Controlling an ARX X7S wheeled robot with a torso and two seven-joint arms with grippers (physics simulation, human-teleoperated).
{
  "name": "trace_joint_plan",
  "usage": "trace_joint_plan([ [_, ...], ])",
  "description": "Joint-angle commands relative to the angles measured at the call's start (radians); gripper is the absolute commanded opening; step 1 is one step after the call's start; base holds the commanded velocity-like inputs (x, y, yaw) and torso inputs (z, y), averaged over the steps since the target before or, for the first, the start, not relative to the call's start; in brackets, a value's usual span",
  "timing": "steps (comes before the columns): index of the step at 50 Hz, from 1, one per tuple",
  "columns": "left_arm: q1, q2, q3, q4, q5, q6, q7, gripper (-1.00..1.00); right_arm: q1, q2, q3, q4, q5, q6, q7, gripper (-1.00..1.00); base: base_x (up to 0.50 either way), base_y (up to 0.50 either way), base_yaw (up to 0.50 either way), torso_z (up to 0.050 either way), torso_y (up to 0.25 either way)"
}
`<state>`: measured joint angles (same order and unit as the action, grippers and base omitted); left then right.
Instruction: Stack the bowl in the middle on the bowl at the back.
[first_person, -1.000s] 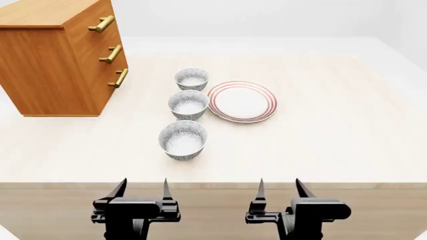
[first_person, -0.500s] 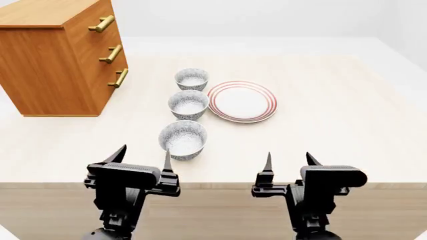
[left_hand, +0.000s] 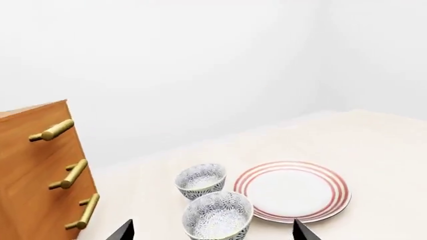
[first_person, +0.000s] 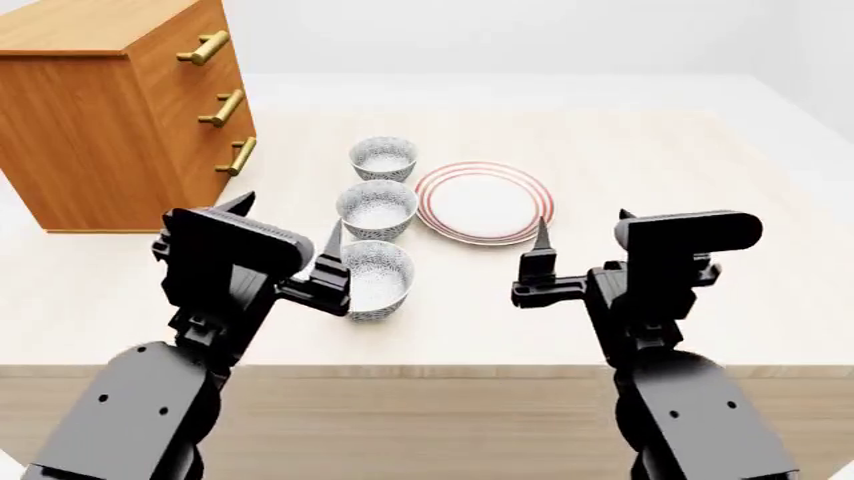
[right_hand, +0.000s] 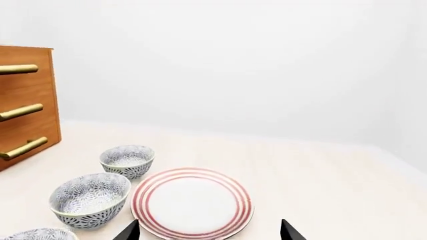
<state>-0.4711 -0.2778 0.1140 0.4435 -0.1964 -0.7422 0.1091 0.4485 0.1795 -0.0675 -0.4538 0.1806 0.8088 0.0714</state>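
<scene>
Three look-alike speckled bowls stand in a line on a pale table (first_person: 694, 200), running away from the robot; the bowl in the middle (first_person: 378, 209) sits upright just beside a red-ringed plate (first_person: 485, 203), and the bowl at the back (first_person: 383, 158) stands a short way beyond it, apart from it; the nearest bowl (first_person: 372, 279) is partly hidden by the left gripper (first_person: 283, 240). A wooden drawer chest (first_person: 120, 110) stands to the left. Both arms are raised over the table's near edge; the left gripper's jaws are spread wide and hold nothing; the right gripper (first_person: 582, 232) also appears parted and empty, though its fingertips barely show at the edge of its wrist view. Nothing is stacked yet, so the step in hand looks like the approach; the next move calls for one gripper to reach past the nearest bowl, descend over the middle bowl's rim and close on it without nudging the plate.
</scene>
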Motion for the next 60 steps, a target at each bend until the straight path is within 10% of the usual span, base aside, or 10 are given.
trace_joint_plan([
  [1, -0.194, -0.047, 0.022, -0.061, -0.023, -0.098, 0.061, 1.0, 0.161, 0.036, 0.006, -0.002, 0.054, 0.124, -0.05, 1.0, 0.0, 0.0, 0.0, 0.0, 0.0],
  [18, -0.404, -0.048, 0.032, -0.188, -0.046, -0.237, 0.083, 1.0, 0.353, 0.054, 0.021, 0.08, 0.085, 0.251, -0.063, 1.0, 0.17, 0.04, 0.0, 0.0, 0.0],
  [60, -0.403, -0.051, 0.057, -0.173, -0.047, -0.21, 0.07, 1.0, 0.329, 0.061, 0.017, 0.092, 0.098, 0.214, -0.049, 1.0, 0.45, 0.1, 0.0, 0.0, 0.001],
])
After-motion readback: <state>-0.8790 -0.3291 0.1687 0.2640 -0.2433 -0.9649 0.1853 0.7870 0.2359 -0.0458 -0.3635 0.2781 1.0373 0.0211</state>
